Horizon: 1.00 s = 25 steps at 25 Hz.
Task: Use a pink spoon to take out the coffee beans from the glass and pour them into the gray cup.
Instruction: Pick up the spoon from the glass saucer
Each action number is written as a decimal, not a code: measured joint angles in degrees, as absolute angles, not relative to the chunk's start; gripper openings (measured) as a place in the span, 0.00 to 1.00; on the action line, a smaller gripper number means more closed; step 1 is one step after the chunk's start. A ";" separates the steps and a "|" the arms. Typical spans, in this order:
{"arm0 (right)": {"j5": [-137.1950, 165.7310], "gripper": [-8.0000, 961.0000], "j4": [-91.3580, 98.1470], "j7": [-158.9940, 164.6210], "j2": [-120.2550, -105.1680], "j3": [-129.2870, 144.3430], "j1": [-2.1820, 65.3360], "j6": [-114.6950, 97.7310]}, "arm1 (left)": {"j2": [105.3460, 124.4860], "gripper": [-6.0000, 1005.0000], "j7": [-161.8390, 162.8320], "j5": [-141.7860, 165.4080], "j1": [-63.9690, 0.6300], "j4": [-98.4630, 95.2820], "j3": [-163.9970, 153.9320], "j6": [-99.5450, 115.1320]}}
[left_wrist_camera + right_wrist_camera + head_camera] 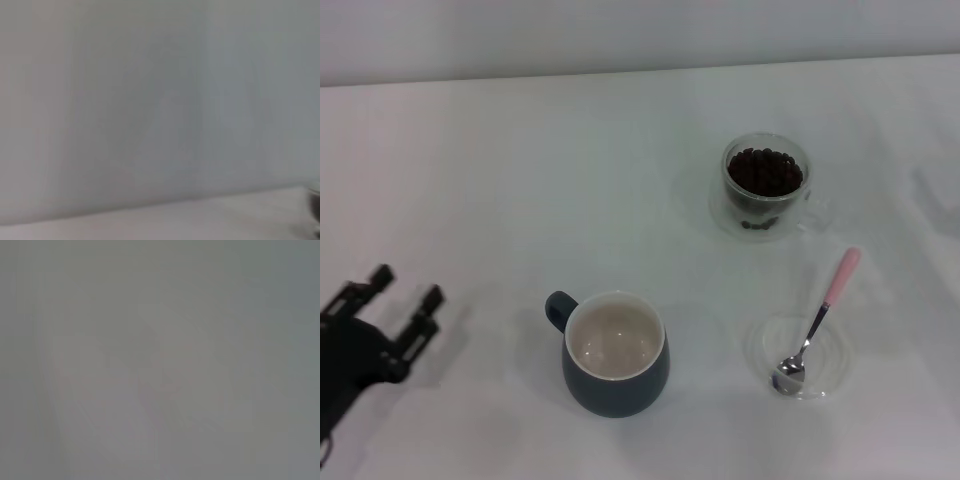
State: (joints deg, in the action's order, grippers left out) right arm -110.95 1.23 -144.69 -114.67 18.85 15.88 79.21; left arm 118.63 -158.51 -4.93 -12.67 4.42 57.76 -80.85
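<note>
In the head view the pink spoon [817, 321] lies with its silver bowl on a flat clear glass saucer [798, 358] at the front right, its pink handle pointing away. The glass [766, 186] full of dark coffee beans [765, 171] stands behind it at the back right. The gray cup [614, 353] stands at the front centre, handle to the left, its cream inside holding nothing. My left gripper [407, 287] is open and empty at the far left, well apart from the cup. My right gripper is out of view. The wrist views show only blank surface, but for the edge of a dark object at the lower right corner of the left one.
The white table [520, 180] spreads around the objects. A second faint clear saucer [725, 215] lies under the glass. The back wall [620, 30] meets the table's far edge.
</note>
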 joint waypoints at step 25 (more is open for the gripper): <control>-79.58 0.90 17.30 -75.71 -107.15 37.07 17.28 75.53 | 118.57 0.63 -161.96 -16.29 -15.99 2.63 57.74 -82.07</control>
State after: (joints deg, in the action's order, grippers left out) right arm -79.57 17.30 -75.71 -107.15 37.07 17.28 75.53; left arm 118.57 -161.96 -16.29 -15.98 2.63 57.74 -82.07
